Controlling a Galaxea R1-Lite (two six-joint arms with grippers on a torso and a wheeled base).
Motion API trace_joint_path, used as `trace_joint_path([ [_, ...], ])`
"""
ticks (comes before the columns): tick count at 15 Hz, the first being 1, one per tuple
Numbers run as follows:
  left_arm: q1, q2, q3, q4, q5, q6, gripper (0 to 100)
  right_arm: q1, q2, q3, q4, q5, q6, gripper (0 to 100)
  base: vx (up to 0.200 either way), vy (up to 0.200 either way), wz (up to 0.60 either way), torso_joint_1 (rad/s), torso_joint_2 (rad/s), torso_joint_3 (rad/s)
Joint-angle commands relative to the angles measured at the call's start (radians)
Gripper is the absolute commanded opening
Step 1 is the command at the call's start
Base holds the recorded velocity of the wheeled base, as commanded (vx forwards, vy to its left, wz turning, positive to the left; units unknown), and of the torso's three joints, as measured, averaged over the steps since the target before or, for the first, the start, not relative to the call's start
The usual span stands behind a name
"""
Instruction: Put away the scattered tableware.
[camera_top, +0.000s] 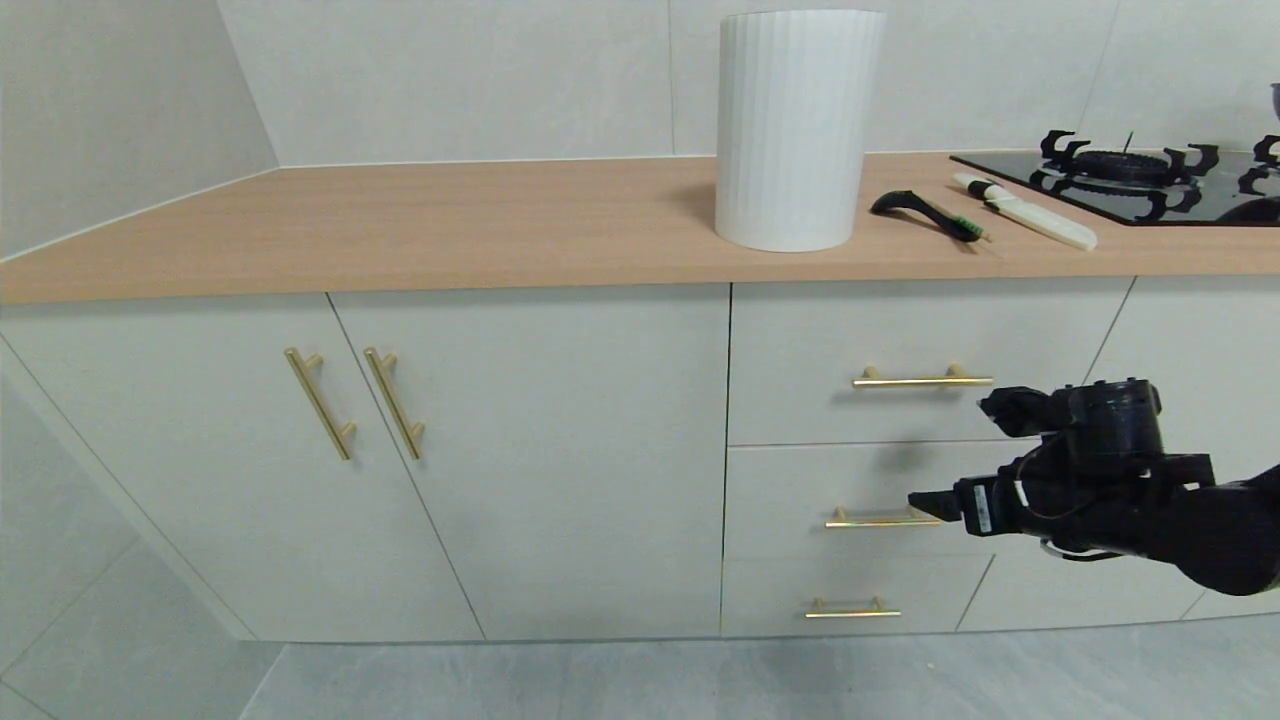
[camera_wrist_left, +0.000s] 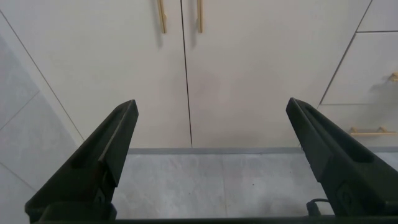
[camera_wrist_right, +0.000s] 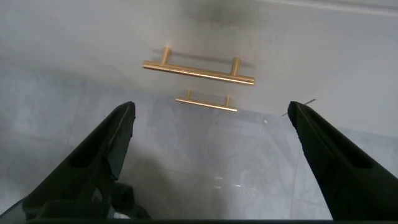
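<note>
Tableware waits on the desk (camera_top: 450, 220): a peeler (camera_top: 925, 213) and a knife (camera_top: 1025, 222) beside the white canister (camera_top: 795, 130). Your right gripper (camera_top: 950, 452), fingers spread and empty, faces the middle drawer handle (camera_top: 880, 518), likely to open storage first. Your left gripper (camera_wrist_left: 211, 104) hangs low, fingers likewise apart.

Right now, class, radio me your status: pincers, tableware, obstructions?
Left pincer open, empty. Right pincer open, by middle drawer handle. Peeler, knife on counter beside white canister. Drawers shut.

- Soft, bright light falls evenly from above.
- A faint shadow smudges the drawer (camera_top: 790, 490) just ahead of the right gripper (camera_top: 950, 452).
- High above that gripper, the white tub (camera_top: 798, 130) darkens the counter (camera_top: 450, 220) beside it.
</note>
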Motion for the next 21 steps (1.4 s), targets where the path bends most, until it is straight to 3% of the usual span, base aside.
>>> trace_joint_path([
  [1, 0.0, 0.0, 0.0, 0.0, 0.0, 0.0, 100, 0.016, 0.135, -0.059, -0.058, -0.025, 0.003, 100, 0.0, 0.0, 0.0, 0.0, 0.0, 0.0],
  [5, 0.0, 0.0, 0.0, 0.0, 0.0, 0.0, 100, 0.045, 0.235, -0.074, -0.13, -0.054, 0.004, 100, 0.0, 0.0, 0.0, 0.0, 0.0, 0.0],
  [9, 0.0, 0.0, 0.0, 0.0, 0.0, 0.0, 100, 0.081, 0.35, -0.095, -0.282, -0.162, 0.004, 100, 0.0, 0.0, 0.0, 0.0, 0.0, 0.0],
  [21, 0.0, 0.0, 0.0, 0.0, 0.0, 0.0, 100, 0.058, 0.464, -0.187, -0.278, -0.246, 0.046, 100, 0.0, 0.0, 0.0, 0.0, 0.0, 0.0],
])
